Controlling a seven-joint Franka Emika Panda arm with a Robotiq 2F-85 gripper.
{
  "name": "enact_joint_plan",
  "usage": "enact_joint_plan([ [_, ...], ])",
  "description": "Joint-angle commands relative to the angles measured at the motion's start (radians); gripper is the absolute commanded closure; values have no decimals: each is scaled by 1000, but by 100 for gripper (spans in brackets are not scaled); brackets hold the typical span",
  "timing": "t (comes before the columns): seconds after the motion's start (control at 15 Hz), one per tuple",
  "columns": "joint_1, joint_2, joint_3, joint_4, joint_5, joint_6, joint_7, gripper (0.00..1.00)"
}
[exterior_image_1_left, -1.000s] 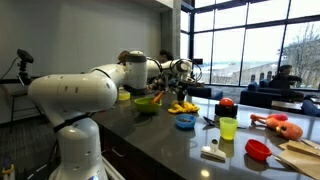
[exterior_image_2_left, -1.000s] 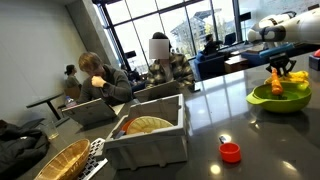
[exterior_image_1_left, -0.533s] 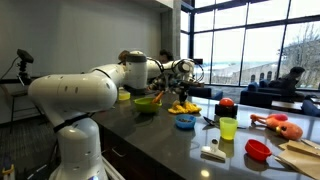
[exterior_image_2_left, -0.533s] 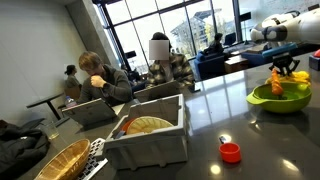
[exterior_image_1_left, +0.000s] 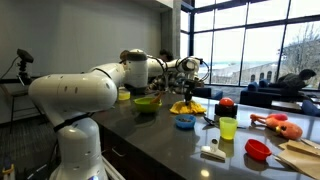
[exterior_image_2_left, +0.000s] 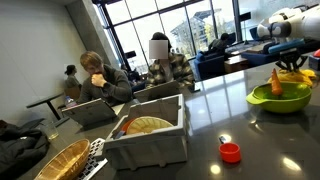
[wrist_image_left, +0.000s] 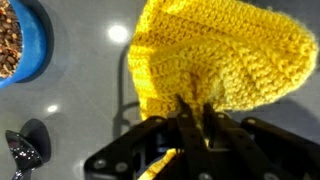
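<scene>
Tool (wrist_image_left: 195, 112) clamped shut on a yellow crocheted cloth (wrist_image_left: 225, 55) dangling beneath it over the desk (wrist_image_left: 80, 110), apparently mid-carry just past the green bowl (exterior_image_2_left: 262, 97); the next move calls for an unbroken pinch.

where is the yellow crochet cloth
In the wrist view the yellow crochet cloth is pinched in the fingers, over the counter, right of the blue bowl.

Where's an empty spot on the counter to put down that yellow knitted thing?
Bare counter for the yellow knit lies between the white bin and the green bowl, with only a red cap. It is crowded around the green cup, red bowl and orange toy.
</scene>
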Motion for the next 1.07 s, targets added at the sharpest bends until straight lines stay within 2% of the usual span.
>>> enact_joint_plan([
  [0.0, 0, 50, -21, -21, 15, -4, 2, 97],
  [1.0, -4, 125, -99, -178, -3, 43, -53, 97],
])
